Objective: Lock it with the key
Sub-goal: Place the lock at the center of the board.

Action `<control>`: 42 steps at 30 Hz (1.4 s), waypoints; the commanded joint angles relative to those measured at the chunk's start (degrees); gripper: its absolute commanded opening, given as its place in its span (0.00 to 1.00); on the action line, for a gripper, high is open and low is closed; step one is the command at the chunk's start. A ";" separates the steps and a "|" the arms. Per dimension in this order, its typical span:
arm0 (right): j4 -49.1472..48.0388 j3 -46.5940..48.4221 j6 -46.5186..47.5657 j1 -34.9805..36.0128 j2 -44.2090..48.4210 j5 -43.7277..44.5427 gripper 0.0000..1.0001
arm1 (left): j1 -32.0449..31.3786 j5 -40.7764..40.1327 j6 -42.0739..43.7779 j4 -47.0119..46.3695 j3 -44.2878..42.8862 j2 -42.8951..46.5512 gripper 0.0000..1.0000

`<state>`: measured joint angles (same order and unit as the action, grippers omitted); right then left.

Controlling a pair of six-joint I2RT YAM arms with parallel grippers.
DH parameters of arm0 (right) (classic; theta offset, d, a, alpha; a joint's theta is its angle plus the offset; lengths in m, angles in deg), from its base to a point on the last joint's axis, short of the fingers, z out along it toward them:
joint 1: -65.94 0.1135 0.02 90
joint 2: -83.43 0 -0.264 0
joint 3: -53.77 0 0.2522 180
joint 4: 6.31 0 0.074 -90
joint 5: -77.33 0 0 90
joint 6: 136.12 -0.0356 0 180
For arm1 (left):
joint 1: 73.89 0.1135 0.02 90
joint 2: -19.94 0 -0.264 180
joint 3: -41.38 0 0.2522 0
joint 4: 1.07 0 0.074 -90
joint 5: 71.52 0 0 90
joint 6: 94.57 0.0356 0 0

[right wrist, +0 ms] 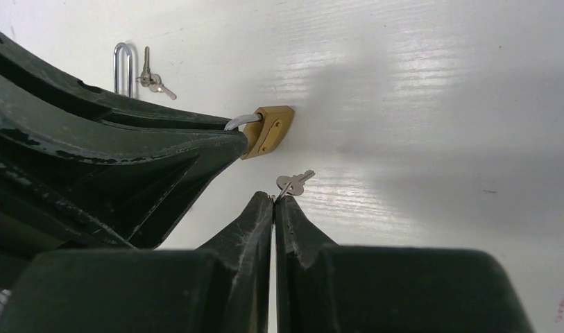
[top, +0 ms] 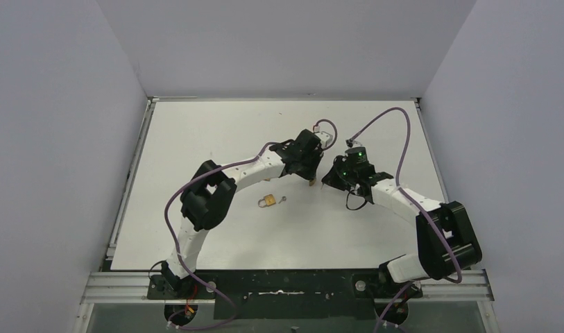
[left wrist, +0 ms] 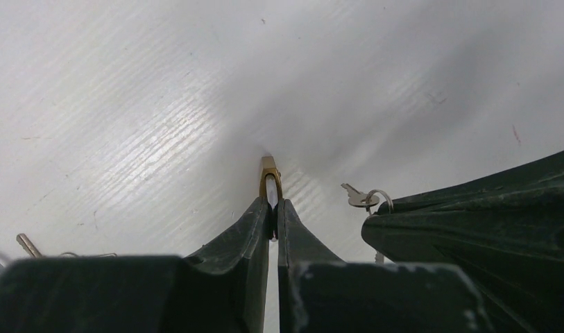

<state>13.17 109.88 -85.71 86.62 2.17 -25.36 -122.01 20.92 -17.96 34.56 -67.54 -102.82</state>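
My left gripper (left wrist: 273, 208) is shut on the silver shackle of a small brass padlock (left wrist: 268, 177) and holds it just over the white table. In the right wrist view the padlock's body (right wrist: 268, 128) sticks out from the left fingers (right wrist: 161, 149). My right gripper (right wrist: 274, 200) is shut on the ring of a small silver key (right wrist: 293, 184), whose blade points away, a short way below the padlock and apart from it. The key also shows in the left wrist view (left wrist: 361, 199). In the top view both grippers (top: 311, 173) (top: 332, 178) meet at mid-table.
A second brass padlock (top: 267, 201) with its own key (top: 284, 200) lies on the table near the left forearm. A third padlock's shackle (right wrist: 123, 66) and keys (right wrist: 154, 82) show in the right wrist view. Grey walls enclose the white table (top: 216, 132).
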 commanded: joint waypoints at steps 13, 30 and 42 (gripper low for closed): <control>-11.12 0.16 -5.16 2.25 -6.00 4.43 0.18 | -0.55 -3.32 -5.77 -6.89 0.61 1.31 0.00; -5.97 -0.17 0.04 2.00 4.07 8.30 0.55 | -0.06 -3.99 -5.77 -6.47 0.14 4.36 0.42; 0.94 3.03 6.28 0.56 15.36 7.34 0.99 | 1.23 -5.27 -4.77 -5.32 -0.10 11.76 0.87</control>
<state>15.49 108.98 -82.61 87.48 14.30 -17.77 -121.18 15.65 -23.36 30.93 -66.38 -97.61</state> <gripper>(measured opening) 0.876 0.773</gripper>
